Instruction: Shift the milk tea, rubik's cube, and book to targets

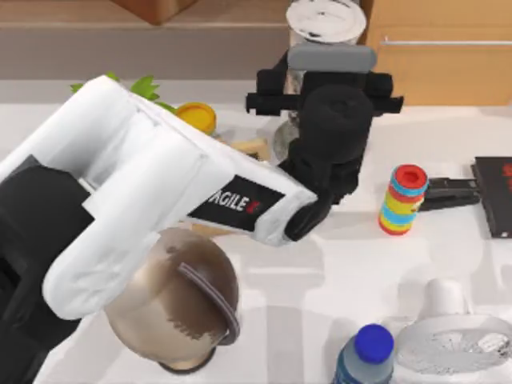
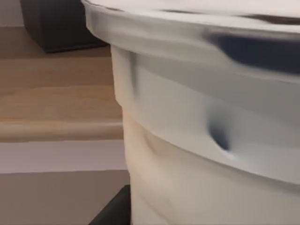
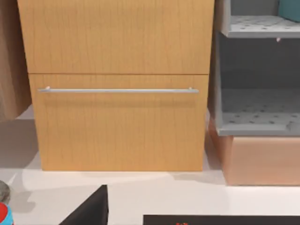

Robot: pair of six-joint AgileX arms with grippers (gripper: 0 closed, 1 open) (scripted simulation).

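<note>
Left pincer [image 1: 320, 76]: at the counter's [image 1: 304, 288] 12 o'clock edge, over the milk tea; whether apart or together cannot be told.
Milk tea [image 1: 324, 22]: at 12 o'clock, white lid up; its wall looms close in the left wrist view [image 2: 197, 140].
Black slab [image 1: 494, 196]: at 3 o'clock, red marks.
Stacked coloured rings [image 1: 402, 200]: just left of it.
Blue-capped bottle [image 1: 364, 356]: at 5 o'clock.
Wooden drawer [image 3: 119, 93]: faces the right wrist camera.

White rounded left arm [image 1: 144, 184] with black "AGILE" band; black wrist and gripper housing [image 1: 336, 128]
</note>
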